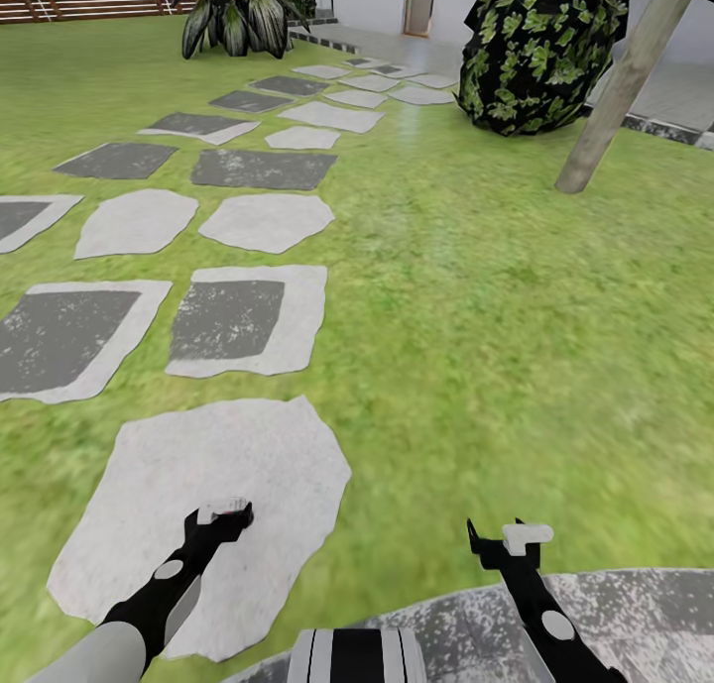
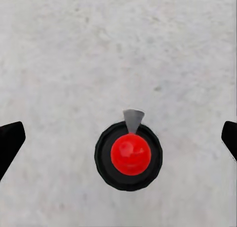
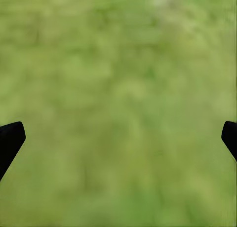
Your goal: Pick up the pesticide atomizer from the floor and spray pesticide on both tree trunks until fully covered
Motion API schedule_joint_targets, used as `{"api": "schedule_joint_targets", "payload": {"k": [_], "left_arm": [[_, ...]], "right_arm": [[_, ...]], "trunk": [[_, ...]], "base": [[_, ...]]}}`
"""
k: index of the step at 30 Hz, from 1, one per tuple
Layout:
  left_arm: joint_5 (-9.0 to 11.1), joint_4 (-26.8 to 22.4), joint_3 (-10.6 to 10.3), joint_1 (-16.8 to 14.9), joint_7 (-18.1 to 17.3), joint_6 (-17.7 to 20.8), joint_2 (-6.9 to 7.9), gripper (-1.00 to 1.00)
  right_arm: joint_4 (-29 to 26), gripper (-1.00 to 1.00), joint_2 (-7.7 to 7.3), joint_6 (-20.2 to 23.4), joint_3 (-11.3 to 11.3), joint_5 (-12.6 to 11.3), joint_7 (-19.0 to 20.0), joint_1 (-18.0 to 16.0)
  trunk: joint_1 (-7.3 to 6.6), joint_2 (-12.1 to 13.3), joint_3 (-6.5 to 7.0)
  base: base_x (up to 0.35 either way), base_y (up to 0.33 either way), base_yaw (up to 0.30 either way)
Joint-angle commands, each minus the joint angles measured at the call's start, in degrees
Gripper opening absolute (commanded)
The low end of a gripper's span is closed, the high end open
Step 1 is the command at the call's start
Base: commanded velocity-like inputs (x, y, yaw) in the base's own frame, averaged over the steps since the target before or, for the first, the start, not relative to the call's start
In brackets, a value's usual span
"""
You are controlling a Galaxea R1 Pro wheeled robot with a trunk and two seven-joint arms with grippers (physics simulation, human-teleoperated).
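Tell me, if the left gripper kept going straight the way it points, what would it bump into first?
Probably the pesticide atomizer: its red top sits between the open left gripper fingers, standing on the pale stone slab. How far below is unclear.

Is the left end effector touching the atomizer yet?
Apart. In the left wrist view the atomizer stands on the stone slab between the left end effector fingers, with bare stone showing on both sides of it.

Floor (image 1: 198, 485): pale grey stone slabs, irregular, set in grass lawn (image 1: 476, 346), some with dark centres (a path running toward the house). On the nearest slab stands the pesticide atomizer (image 2: 129, 155), upright, red top, dark body, seen from above.
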Motion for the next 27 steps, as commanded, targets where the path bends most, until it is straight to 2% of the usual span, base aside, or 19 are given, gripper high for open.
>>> {"api": "schedule_joint_targets", "payload": {"k": [1,11,19,23,27], "left_arm": [[0.26,0.05,0.27,-0.03,-0.47,-0.15,-0.03,1.0],[0.28,0.06,0.27,-0.03,-0.47,-0.16,-0.05,1.0],[0.21,0.12,0.18,0.05,-0.47,-0.23,-0.13,1.0],[0.14,0.11,0.18,0.06,-0.47,-0.95,-0.04,1.0],[0.12,0.12,0.18,0.06,-0.47,-1.42,0.02,1.0]], "right_arm": [[0.03,1.0,0.0,-0.17,0.01,-0.01,-0.02,-0.02],[0.1,1.0,0.0,-0.17,0.03,0.03,-0.02,-0.02],[0.12,1.0,0.0,-0.16,0.03,-0.01,-0.02,-0.02],[0.12,1.0,0.0,-0.17,0.01,-0.01,-0.01,-0.02],[0.12,1.0,0.0,-0.17,0.02,0.03,-0.02,-0.02]], "trunk": [[0.01,-0.01,-0.03],[0.01,-0.01,-0.03],[0.01,-0.01,-0.03],[0.01,-0.01,-0.03],[0.01,-0.01,0.02]], "base": [[0.063,0.0,0.0],[0.116,0.0,0.0],[0.017,0.0,0.0],[-0.149,0.0,-0.032],[-0.214,0.0,-0.213]]}}
